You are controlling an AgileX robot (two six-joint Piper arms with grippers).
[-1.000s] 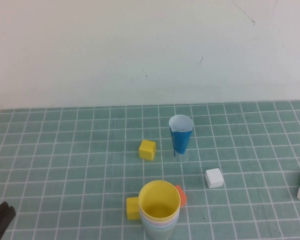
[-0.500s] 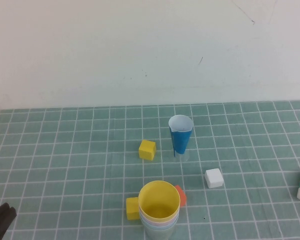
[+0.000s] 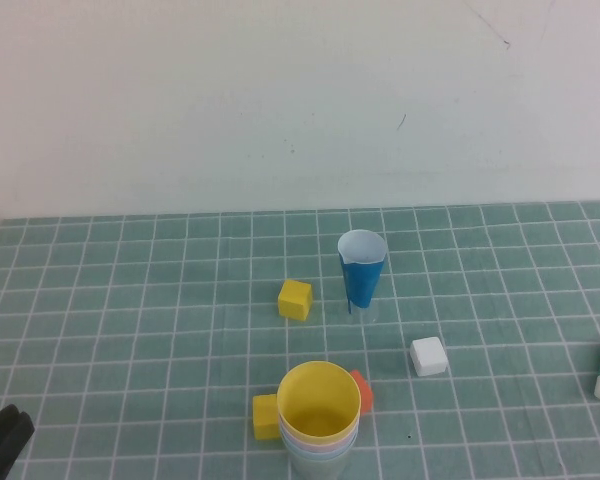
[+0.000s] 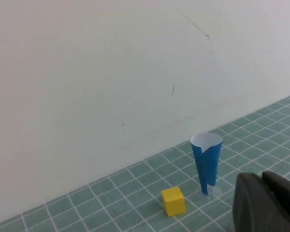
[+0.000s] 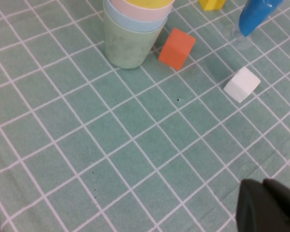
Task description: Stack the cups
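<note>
White wall behind a green tiled worktop (image 3: 130,330). The cups (image 3: 320,420) sit nested in one stack, yellow on top, pale green at the base, so stacking looks done. Left end effector (image 3: 2,440) is pressed together, parked at the near edge, stack well off to its right. Right end effector (image 5: 268,205) is pressed together too, empty, stack well apart ahead of it. An orange block (image 5: 177,48) sits just beside the stack, a yellow one on its other side.

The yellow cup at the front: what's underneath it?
The yellow cup sits nested in a pink, then light blue, then pale green cup; mostly only their rims show. Both grippers are shut, parked aside.
</note>
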